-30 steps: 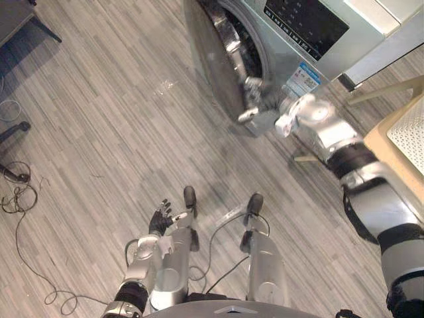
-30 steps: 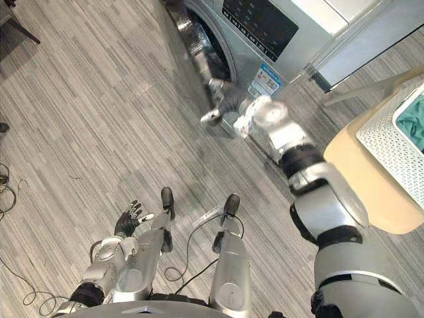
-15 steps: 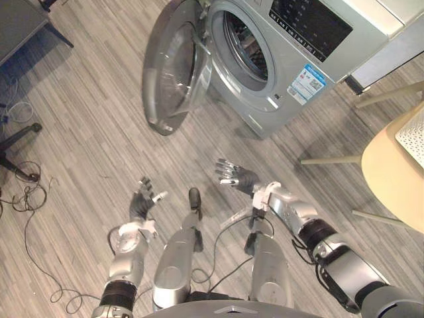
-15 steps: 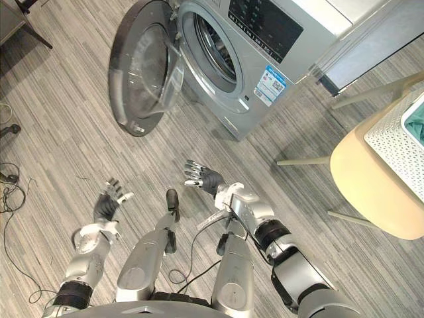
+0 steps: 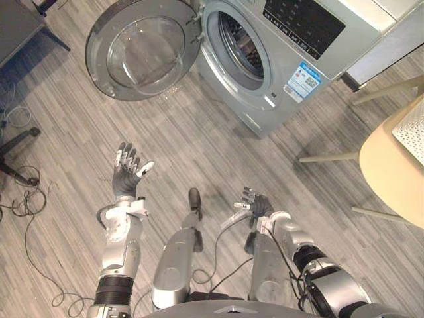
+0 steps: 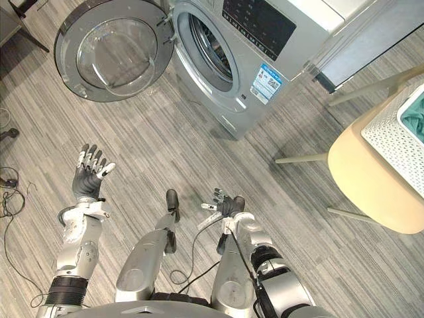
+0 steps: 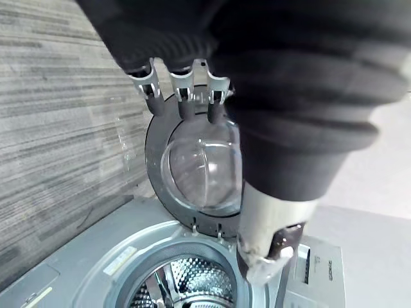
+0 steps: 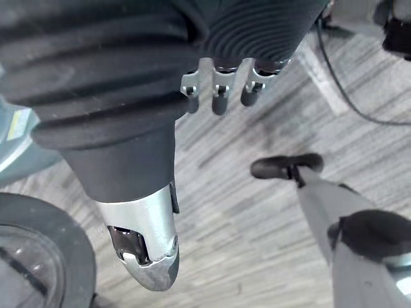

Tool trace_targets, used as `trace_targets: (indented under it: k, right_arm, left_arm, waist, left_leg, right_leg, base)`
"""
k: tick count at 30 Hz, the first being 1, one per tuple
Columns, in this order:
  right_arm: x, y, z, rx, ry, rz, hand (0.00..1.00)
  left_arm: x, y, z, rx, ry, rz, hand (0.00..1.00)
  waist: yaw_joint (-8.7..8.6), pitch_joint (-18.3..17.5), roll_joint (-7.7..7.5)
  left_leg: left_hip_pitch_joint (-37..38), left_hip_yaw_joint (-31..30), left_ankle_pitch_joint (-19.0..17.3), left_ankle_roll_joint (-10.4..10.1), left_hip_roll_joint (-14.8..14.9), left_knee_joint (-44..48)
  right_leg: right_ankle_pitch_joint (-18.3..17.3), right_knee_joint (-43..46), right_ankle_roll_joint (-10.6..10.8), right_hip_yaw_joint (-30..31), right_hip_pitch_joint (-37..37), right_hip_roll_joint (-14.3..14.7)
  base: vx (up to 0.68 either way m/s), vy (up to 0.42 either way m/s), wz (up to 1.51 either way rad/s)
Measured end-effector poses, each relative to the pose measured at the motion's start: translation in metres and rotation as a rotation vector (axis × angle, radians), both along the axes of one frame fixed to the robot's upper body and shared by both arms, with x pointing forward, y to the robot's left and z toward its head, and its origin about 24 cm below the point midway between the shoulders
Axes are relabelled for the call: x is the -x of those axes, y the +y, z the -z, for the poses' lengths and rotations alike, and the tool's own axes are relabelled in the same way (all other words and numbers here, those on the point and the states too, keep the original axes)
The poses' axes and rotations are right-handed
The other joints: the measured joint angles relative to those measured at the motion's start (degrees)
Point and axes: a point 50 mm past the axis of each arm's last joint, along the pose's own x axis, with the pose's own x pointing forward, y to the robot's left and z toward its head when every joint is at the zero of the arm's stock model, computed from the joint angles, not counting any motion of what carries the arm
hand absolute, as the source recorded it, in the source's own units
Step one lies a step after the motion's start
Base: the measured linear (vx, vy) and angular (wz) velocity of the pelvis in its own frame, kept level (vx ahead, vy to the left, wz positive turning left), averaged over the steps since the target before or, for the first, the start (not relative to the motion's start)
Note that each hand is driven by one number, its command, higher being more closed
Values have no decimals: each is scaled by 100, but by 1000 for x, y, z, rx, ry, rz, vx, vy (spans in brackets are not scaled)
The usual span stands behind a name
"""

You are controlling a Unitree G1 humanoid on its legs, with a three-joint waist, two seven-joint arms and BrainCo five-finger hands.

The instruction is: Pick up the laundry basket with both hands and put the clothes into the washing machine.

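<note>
Since half a second ago the right hand (image 5: 257,205) has drawn back low and close to the robot, and the door (image 5: 142,50) has swung from half open to fully wide, while the left hand (image 5: 124,177) has risen. Both hands are empty: the left with fingers straight and spread, the right with fingers spread as well. From where I stand, the door-opening step looks finished and the basket step has not begun. The white basket (image 6: 396,142), with teal clothes (image 6: 414,120) in it, sits on a tan chair (image 6: 361,179) well off to the robot's right, set back from the seat's near edge and far from either hand. The next move, I would guess, calls for turning to the right toward that chair and bringing both hands to opposite sides of the basket's rim before lifting. The washing machine (image 5: 291,46) stands ahead with its drum (image 5: 240,45) showing through the round opening. The floor (image 5: 199,152) between the robot and the machine looks bare. The chair's thin legs and the wide-flung door are the things to step around when carrying the load across.
</note>
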Motion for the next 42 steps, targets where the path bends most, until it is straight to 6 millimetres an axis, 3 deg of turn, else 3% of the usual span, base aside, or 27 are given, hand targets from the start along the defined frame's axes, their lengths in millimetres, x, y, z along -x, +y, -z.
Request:
trace_targets:
  k: [2, 5, 9, 11, 12, 15, 16, 17, 18, 19, 21, 22, 23, 25, 26, 27, 28, 29, 30, 31, 34, 35, 36, 37, 39, 41, 42]
  right_arm:
    - [7, 1, 6, -104, -3, 142, 0]
    - [15, 2, 3, -352, -66, 364, 0]
    - [22, -11, -23, -617, -277, 624, 0]
    - [26, -13, -28, -658, -327, 700, 0]
    - [31, -12, -24, -677, -316, 737, 0]
    - [37, 2, -17, -723, -277, 755, 0]
    - [38, 2, -17, -723, -281, 752, 0]
    - [38, -1, -18, -715, -287, 751, 0]
    - [38, -1, -17, -714, -287, 751, 0]
    - [40, -3, -18, -709, -293, 759, 0]
    - [46, -4, -18, -701, -297, 760, 0]
    - [50, -3, -16, -689, -289, 750, 0]
    - [54, -4, -16, -687, -286, 754, 0]
    - [67, -3, -16, -660, -281, 728, 0]
    - [70, -2, -17, -657, -282, 723, 0]
    - [77, -3, -19, -652, -293, 718, 0]
    - [84, -4, -21, -648, -299, 721, 0]
    - [85, -5, -24, -639, -315, 715, 0]
    - [86, -8, -32, -612, -347, 693, 0]
    - [85, -12, -39, -586, -378, 668, 0]
    - [79, -11, -51, -509, -423, 586, 0]
    - [75, -4, -57, -493, -435, 554, 0]
    - [69, 4, -63, -481, -452, 513, 0]
    - [65, 9, -66, -475, -461, 491, 0]
    - [49, 21, -80, -426, -513, 414, 0]
    - [44, 28, -86, -385, -539, 367, 0]
    - [44, 33, -85, -371, -533, 339, 0]
  left_arm:
    - [2, -10, 4, 3, 19, 36, 0]
    - [6, -25, 12, 5, 64, 79, 0]
    - [7, -55, 23, -36, 137, 200, 0]
    - [9, -61, 27, -66, 165, 228, 0]
    - [11, -63, 35, -106, 198, 242, 0]
    - [23, -55, 56, -195, 293, 245, 0]
    - [27, -57, 61, -207, 316, 255, 0]
    - [31, -59, 65, -195, 338, 259, 0]
    - [33, -59, 67, -193, 346, 261, 0]
    - [36, -61, 74, -188, 375, 272, 0]
    - [41, -63, 83, -175, 416, 275, 0]
    - [44, -62, 91, -178, 457, 276, 0]
    - [47, -62, 95, -177, 480, 279, 0]
    - [56, -63, 105, -165, 535, 280, 0]
    - [60, -63, 109, -161, 554, 281, 0]
    - [67, -62, 116, -158, 596, 285, 0]
    - [70, -61, 119, -158, 614, 290, 0]
    - [71, -62, 120, -156, 618, 294, 0]
    - [74, -62, 121, -150, 621, 302, 0]
    - [78, -66, 121, -141, 621, 314, 0]
    - [89, -69, 127, -130, 650, 337, 0]
    - [91, -67, 128, -147, 655, 341, 0]
    - [94, -66, 129, -151, 662, 336, 0]
    - [94, -64, 129, -157, 663, 331, 0]
    - [92, -61, 123, -164, 635, 309, 0]
    - [90, -61, 119, -165, 614, 306, 0]
    - [90, -60, 118, -171, 613, 305, 0]
  waist:
    - [-27, 14, -22]
    - [-239, 18, -29]
    - [-327, 17, -63]
    - [-389, 6, -89]
    - [-401, -49, -170]
    - [-425, -381, -450]
    - [-494, -466, -421]
    - [-510, -618, -338]
    - [-508, -642, -334]
    - [-506, -727, -377]
    - [-460, -837, -527]
    - [-478, -938, -576]
    - [-507, -998, -565]
    - [-535, -1049, -532]
    - [-538, -1076, -523]
    - [-558, -1111, -544]
    - [-543, -1157, -623]
    - [-521, -1168, -634]
    - [-464, -1180, -619]
    - [-442, -1189, -605]
    - [-320, -1281, -490]
    - [-249, -1340, -461]
    - [-189, -1383, -437]
    - [-156, -1383, -438]
    - [37, -1428, -406]
    - [154, -1477, -352]
    - [170, -1571, -445]
  left_leg:
    - [-120, 227, -560, 30, 151, 895]
    - [-181, 547, -1190, 76, 453, 1856]
    - [-114, 1350, -1984, 100, 1015, 2747]
    - [159, 1647, -1952, 216, 1146, 2562]
    - [406, 1838, -1901, 149, 1189, 2443]
    - [729, 2181, -1918, 27, 1280, 2394]
    - [747, 2154, -1955, -56, 1358, 2546]
    - [806, 2152, -1932, -125, 1539, 2511]
    - [851, 2164, -1923, -142, 1568, 2482]
    - [1095, 2368, -1835, -205, 1659, 2244]
    - [1462, 2751, -1750, -345, 1708, 2058]
    - [1562, 2838, -1741, -361, 1821, 2102]
    - [1582, 2839, -1703, -423, 1904, 2121]
    - [1909, 2818, -1659, -475, 2335, 2296]
    - [1996, 2812, -1636, -439, 2455, 2359]
    - [2084, 2806, -1499, -214, 2701, 2654]
    - [2021, 2774, -1227, 298, 2930, 3144]
    - [1903, 2646, -1042, 633, 3044, 3450]
    - [1639, 1942, -1394, 414, 2944, 3967]
    - [1346, 1315, -1744, 168, 2547, 4290]
    - [975, 795, -2318, 77, 1680, 4183]
    - [779, 758, -2451, 96, 1248, 3890]
    - [552, 741, -2484, 138, 849, 3535]
    - [453, 731, -2478, 143, 655, 3339]
    - [182, 755, -2170, 104, 192, 2396]
    - [214, 756, -1769, 245, 164, 2096]
    - [303, 761, -1627, 528, 101, 2063]
  right_leg:
    - [-109, 278, 31, 286, -15, 39]
    - [-180, 421, 55, 680, 20, 212]
    - [8, -5, 123, 1245, 58, 496]
    - [-142, 57, -126, 872, 161, 404]
    - [-337, 807, -345, 530, 120, 260]
    - [-1149, 1535, -425, -133, 127, -32]
    - [-1151, 1469, -356, -298, 193, 55]
    - [-931, 1064, -356, -278, 360, 386]
    - [-884, 968, -373, -271, 412, 420]
    - [-1201, 958, -606, -859, 505, 232]
    - [-1349, 1329, -534, -1777, 617, -196]
    - [-1324, 1426, -388, -1856, 624, -144]
    - [-1303, 1415, -397, -1786, 635, -22]
    - [-1398, 1362, -578, -1584, 843, 522]
    - [-1438, 1352, -629, -1544, 897, 647]
    - [-1503, 1277, -733, -1402, 1038, 879]
    - [-1535, 1155, -813, -1176, 1168, 1068]
    - [-1525, 1060, -852, -1063, 1246, 1162]
    - [-1501, 894, -893, -889, 1394, 1246]
    - [-1496, 753, -930, -671, 1513, 1317]
    - [-1451, 348, -1013, -300, 1797, 1520]
    - [-1422, 211, -1012, -171, 1884, 1580]
    - [-1414, 92, -999, -70, 1953, 1614]
    - [-1411, 37, -993, -16, 2004, 1618]
    - [-1362, -211, -861, 162, 2144, 1638]
    - [-1403, -328, -772, 280, 2315, 1684]
    - [-1644, -80, -650, 306, 2329, 1636]
  base:
    - [56, -41, -64]
    - [20, 33, -86]
    - [-47, 100, -114]
    - [4, 66, -74]
    - [81, 35, -50]
    - [132, -68, -56]
    - [163, -171, -55]
    - [138, -133, -48]
    - [150, -142, -72]
    - [88, -52, -60]
    - [92, -118, -90]
    - [93, -194, -78]
    - [125, -245, -66]
    - [144, -270, -80]
    - [133, -356, -91]
    - [93, -309, -87]
    - [103, -396, -85]
    - [81, -288, -92]
    - [83, -274, -98]
    - [76, -158, -98]
    - [105, -54, -79]
    - [148, 1, -56]
    - [152, 15, -44]
    - [148, 35, -36]
    - [153, 43, -43]
    - [222, 59, -30]
    - [356, 90, -17]
